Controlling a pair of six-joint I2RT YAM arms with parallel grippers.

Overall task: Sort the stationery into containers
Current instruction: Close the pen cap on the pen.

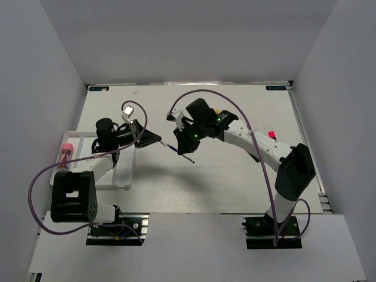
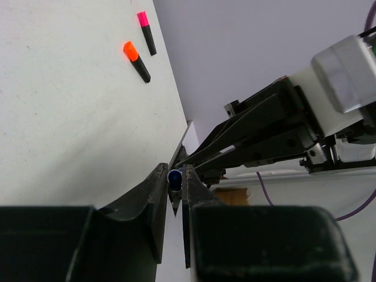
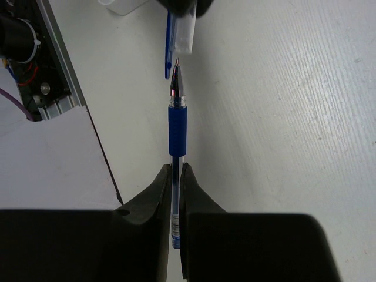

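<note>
Over the counter (image 3: 282,117), the right gripper (image 3: 176,170) clamps a blue pen (image 3: 177,126), probably light, stiff and slick, by its barrel; the left gripper (image 2: 176,176) pinches its cap (image 3: 184,36).

**A:** Overhead view?
**B:** Fixed above and behind the arm bases (image 1: 111,226), looking down on the whole table (image 1: 235,188).
**A:** Wrist views?
**B:** Close range, sighting along each arm's own fingers (image 3: 147,202). Both frame the blue pen cap (image 3: 183,35), seen mid-table from overhead.
</note>
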